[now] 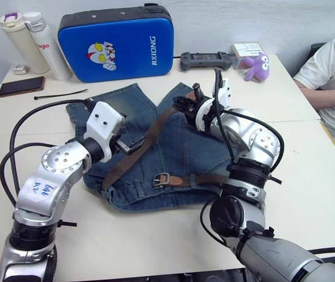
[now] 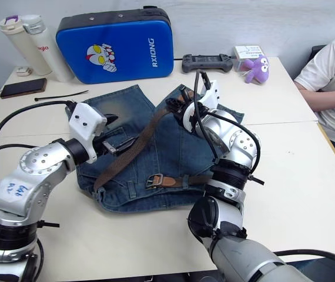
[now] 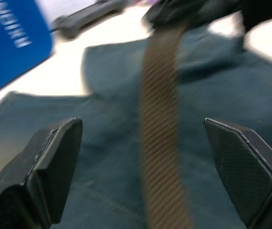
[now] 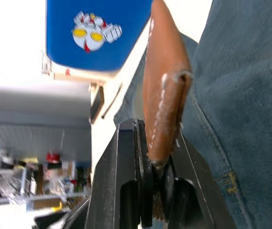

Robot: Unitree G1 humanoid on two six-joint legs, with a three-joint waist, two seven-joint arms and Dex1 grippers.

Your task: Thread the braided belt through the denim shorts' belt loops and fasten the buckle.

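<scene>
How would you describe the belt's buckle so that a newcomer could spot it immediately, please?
Find the denim shorts spread in the middle of the white table, below the blue case. Along their near edge lies the braided belt; the buckle is the small silver metal frame there, the one shiny piece among brown strap and blue cloth.

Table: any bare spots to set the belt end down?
Bare table in front of the denim shorts, and right of them toward the person's sleeve. The far edge is crowded: blue case, bottles, phone, controller, purple toy.
</scene>
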